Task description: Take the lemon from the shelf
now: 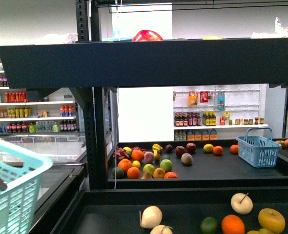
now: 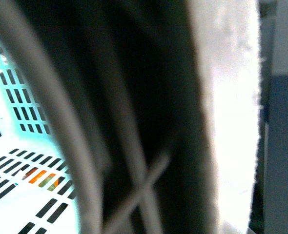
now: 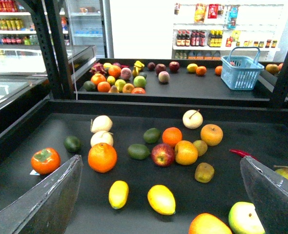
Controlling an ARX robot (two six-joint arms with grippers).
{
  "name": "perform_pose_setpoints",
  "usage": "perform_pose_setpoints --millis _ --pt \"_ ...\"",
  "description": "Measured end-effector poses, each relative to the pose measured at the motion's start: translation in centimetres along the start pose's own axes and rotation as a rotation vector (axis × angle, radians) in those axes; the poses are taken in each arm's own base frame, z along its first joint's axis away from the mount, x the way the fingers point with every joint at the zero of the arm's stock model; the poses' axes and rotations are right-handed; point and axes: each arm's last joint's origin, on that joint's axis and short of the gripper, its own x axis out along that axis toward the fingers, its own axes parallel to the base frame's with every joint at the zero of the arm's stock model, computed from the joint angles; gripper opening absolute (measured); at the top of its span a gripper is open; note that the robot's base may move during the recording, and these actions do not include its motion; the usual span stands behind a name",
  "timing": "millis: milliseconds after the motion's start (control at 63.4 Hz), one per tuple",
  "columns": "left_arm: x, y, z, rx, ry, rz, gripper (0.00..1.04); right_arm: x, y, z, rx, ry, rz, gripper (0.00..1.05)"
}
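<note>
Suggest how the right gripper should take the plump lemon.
Grip the lemon across its short middle, coming from above with the open right gripper. It lies flat on the shelf tray, long axis slanted, bare tray all round; the tapered ends would likely slip.

Bare shelf [image 3: 261, 141] edges — fruit cluster [image 3: 162, 154] centre

A pale wall [image 1: 31, 24] spans the far side, with a bright white panel [image 1: 144, 114] at its middle. Far left stand white shelves [image 1: 31, 103] lined with bottles [image 1: 17, 112], and nearer than them a glass-topped chest [image 1: 51, 146]. Far right, more white shelves [image 1: 217, 126] carry dark bottles [image 1: 185, 119] and jars [image 1: 251, 121], with packets [image 1: 204, 96] hanging above; the light is bright and even.
</note>
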Motion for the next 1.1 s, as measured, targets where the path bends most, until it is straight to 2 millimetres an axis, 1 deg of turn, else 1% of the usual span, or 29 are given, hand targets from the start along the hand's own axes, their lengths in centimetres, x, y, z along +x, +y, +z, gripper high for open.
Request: perform_pose_setpoints --millis 95,174,300,458,726,852,962,1104 --pt "0.0 -1.9 -1.8 0.065 0.116 -0.076 0.13 0.0 0.0 0.0 0.0 0.0 0.0 0.97" --pt "0.1 -3.5 -4.0 0.121 0.232 -0.135 0.13 0.0 0.0 0.0 0.0 0.0 0.0 0.97" --pt "0.5 -5.1 -7.4 0.174 0.382 -0.191 0.13 0.0 0.0 0.0 0.0 0.0 0.0 0.97" --pt "1.3 -5.7 -11.0 0.214 0.496 -0.21 0.13 0.0 0.0 0.0 0.0 0.0 0.0 0.97" --pt "3.1 -6.3 -15.4 0.275 0.596 -0.22 0.13 0.0 0.0 0.0 0.0 0.0 0.0 0.97" --pt "4.7 -6.2 -18.0 0.28 0.664 -0.212 0.13 0.0 0.0 0.0 0.0 0.0 0.0 0.97" --pt "6.0 -6.5 -19.6 0.284 0.699 -0.218 0.13 0.0 0.0 0.0 0.0 0.0 0.0 0.97" --pt "8.1 -8.0 -21.6 0.306 0.712 -0.243 0.13 0.0 0.0 0.0 0.0 0.0 0.0 0.97"
